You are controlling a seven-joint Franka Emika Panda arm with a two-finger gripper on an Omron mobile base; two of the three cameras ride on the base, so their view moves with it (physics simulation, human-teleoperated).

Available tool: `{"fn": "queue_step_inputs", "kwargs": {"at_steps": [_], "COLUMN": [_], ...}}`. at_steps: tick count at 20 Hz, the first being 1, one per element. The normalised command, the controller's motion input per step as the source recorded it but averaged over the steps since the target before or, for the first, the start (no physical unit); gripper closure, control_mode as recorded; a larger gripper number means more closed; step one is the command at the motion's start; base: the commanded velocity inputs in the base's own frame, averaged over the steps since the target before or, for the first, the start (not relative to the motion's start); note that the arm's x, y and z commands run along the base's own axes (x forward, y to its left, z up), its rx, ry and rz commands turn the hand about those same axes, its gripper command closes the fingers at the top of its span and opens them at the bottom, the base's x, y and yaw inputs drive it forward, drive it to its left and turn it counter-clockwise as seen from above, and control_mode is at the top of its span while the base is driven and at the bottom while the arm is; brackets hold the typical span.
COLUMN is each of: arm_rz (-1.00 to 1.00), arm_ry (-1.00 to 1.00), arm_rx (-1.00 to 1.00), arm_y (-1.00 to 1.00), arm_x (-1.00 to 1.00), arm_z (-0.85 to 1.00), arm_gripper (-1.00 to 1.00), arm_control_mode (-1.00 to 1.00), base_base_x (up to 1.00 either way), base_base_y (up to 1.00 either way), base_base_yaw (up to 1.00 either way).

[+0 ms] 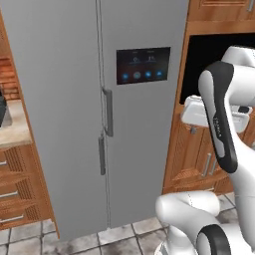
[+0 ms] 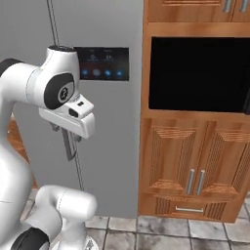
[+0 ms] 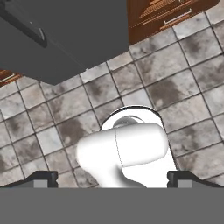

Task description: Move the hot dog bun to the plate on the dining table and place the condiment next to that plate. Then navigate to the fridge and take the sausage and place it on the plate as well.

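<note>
Grey steel fills the scene ahead of the robot: the fridge (image 1: 64,114) stands directly in front of the base with both doors closed, its dark display panel (image 1: 143,65) on the right-hand door and two long vertical handles (image 1: 108,112) flanking the centre seam. To the right of the fridge stands a wooden cabinet column (image 2: 195,161) containing a black oven recess (image 2: 197,73), with ribbed cabinet doors and a drawer below it. To the left, the corner of a pale tabletop (image 1: 12,124) over wooden drawers is in view. The floor is mottled grey stone tile (image 3: 175,70). The sausage is judged to lie inside the closed fridge; it cannot be located from this position, so neither its shelf nor its long axis can be stated. The relation governing the coming move is therefore claw to door handle: the arm is folded back near the base, with the hand held at about handle height but well apart from the doors, and the claw (image 3: 112,177) points down at the floor rather than forward, its two fingertips (image 3: 41,177) spread fully apart and empty. The handles run vertically, so a grasp would require the hand to swing up toward the door and present the fingers across the handle bar. No door is open yet.
</note>
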Motion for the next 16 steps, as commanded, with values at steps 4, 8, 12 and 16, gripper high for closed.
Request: {"fn": "queue_step_inputs", "kwargs": {"at_steps": [4, 8, 12, 16], "arm_rz": [0.0, 0.0, 0.0, 0.0], "arm_ry": [0.0, 0.0, 0.0, 0.0], "arm_rx": [0.0, 0.0, 0.0, 0.0], "arm_y": [0.0, 0.0, 0.0, 0.0], "arm_x": [0.0, 0.0, 0.0, 0.0], "arm_z": [0.0, 0.0, 0.0, 0.0], "arm_gripper": [-1.0, -1.0, -1.0, -1.0], "arm_control_mode": [1.0, 1.0, 1.0, 1.0], "base_base_x": [0.17, -0.04, -0.08, 0.0], "base_base_y": [0.22, 0.61, 0.63, 0.66], "base_base_yaw": [0.0, -0.01, -0.03, -0.02]}}
